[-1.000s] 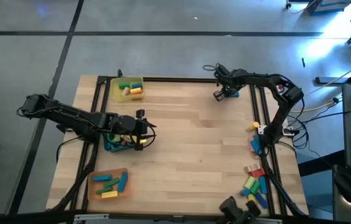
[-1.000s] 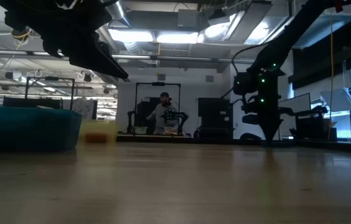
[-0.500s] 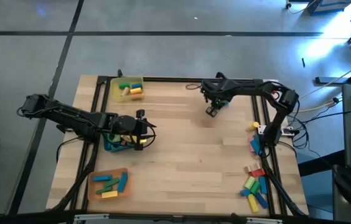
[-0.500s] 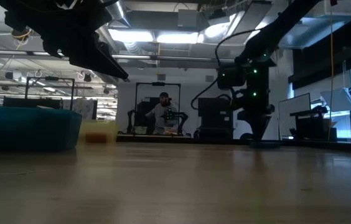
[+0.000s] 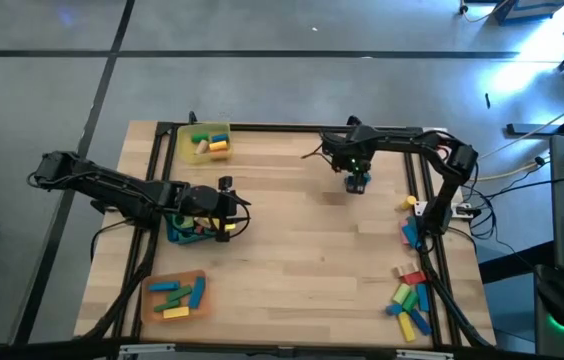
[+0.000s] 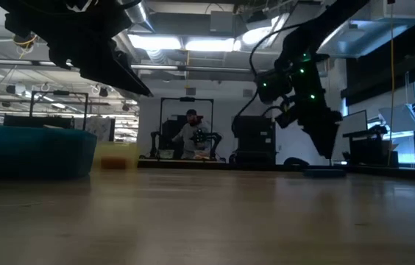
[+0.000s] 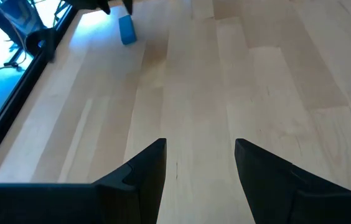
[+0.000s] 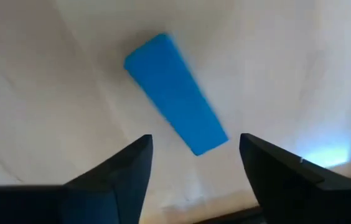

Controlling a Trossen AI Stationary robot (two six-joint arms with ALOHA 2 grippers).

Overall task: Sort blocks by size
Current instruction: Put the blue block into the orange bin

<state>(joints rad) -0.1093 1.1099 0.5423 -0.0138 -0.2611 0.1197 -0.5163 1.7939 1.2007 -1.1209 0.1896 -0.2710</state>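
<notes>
Step in hand looks like a pick-up: right tool [image 5: 358, 181] spread wide above a blue block [image 8: 175, 93], which lies free on the bare counter [image 5: 292, 250] in the far right part, in no tray; next move likely calls for grasping it; right arm reaches inward, wrist down; left tool [image 7: 200, 165] released, empty, hovering by the blue tray [image 5: 174, 235]

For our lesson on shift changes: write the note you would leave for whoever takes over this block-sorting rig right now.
Right claw: open, just above a blue oblong block lying free on the wooden table.
Left claw: open, empty, by the teal tray.
Done: some blocks in the yellow tray, teal tray and orange tray.
Left: that blue block and the loose coloured blocks at the right edge.
</notes>
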